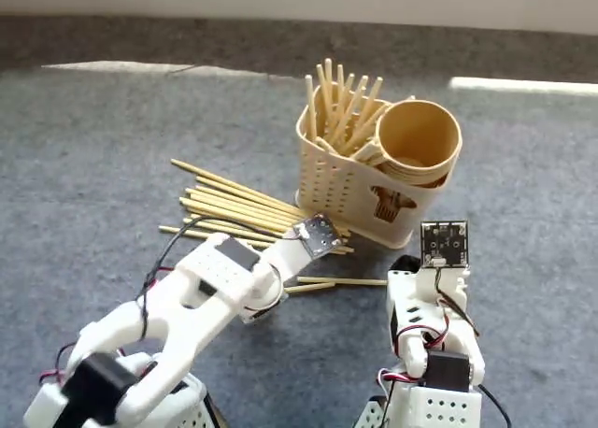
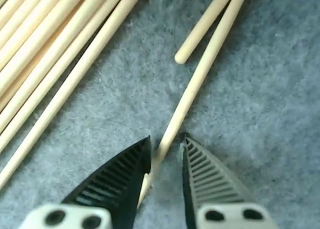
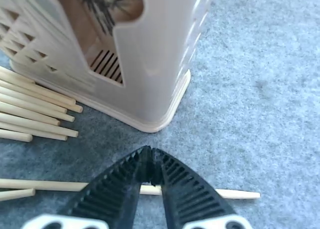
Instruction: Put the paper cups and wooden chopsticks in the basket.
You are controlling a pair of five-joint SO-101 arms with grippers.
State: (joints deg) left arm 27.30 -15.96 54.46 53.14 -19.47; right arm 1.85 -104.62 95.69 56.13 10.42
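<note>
Step in hand: I judge this to be the pickup of one loose chopstick (image 2: 195,84) with the left pincer (image 2: 166,139).
Left pincer state: narrowly spread, with one jaw on each side of the stick. The dark jaw touches it, and a slim gap remains at the pale jaw, so there is no pinch yet.
Grip advice: I would close squarely across the shaft. The hold is near one end, so I expect the far end to droop, and I would lift slowly.
Clearance: a second stick (image 2: 205,26) ends just ahead of the jaws, beside the target. The main pile (image 2: 55,54) lies off the dark jaw's side, apart from it. I would raise straight up to avoid dragging either.
Delivery: the basket (image 1: 346,190) stands beyond the pile, already bristling with upright sticks, so I would tip the stick steeply before release.
Right pincer (image 3: 151,156) state: pressed together and empty, above a stick (image 3: 235,193) lying crosswise under its tips, with the basket wall just ahead.
Chopstick look: pale wood, round, slender, with blunt ends, lying flat on the grey carpet (image 2: 260,89).
Paper cups (image 1: 418,138): tan, nested, leaning inside the basket.
</note>
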